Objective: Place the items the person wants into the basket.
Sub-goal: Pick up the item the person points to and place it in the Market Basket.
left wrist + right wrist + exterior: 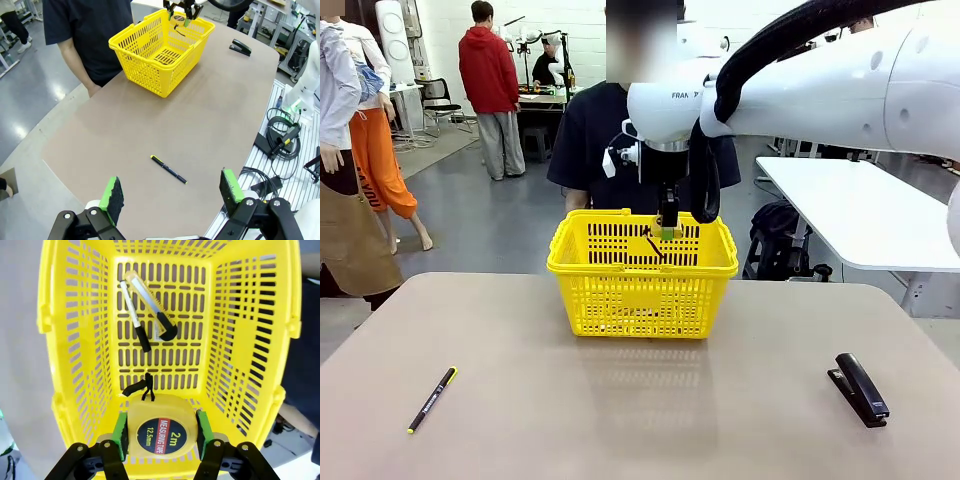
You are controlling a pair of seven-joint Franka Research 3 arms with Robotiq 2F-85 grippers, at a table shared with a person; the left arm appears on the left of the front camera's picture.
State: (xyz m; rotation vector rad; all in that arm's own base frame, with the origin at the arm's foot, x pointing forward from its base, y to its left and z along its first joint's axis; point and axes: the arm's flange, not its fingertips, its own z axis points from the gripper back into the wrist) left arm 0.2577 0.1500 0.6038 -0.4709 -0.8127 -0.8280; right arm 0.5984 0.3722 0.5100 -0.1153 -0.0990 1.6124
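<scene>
- The right gripper (pixel 160 437) has its fingers clamped on the tape measure (pixel 161 431), hanging above the basket (pixel 75 390). Let go too high and it may bounce off the lattice floor.
- Its black strap (pixel 142 387) dangles and could snag a slot.
- Below lie the utility knife (pixel 150 305) and marker (pixel 134 315); a drop could knock them.
- The left gripper (pixel 172 192) hovers, fingers apart, over the worktop (pixel 210 125) near the pen (pixel 168 169); grabbing that unwanted item would be a mistake.

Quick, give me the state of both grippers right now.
Left gripper: open, holding nothing, above the table.
Right gripper: shut on the tape measure, over the basket.
</scene>
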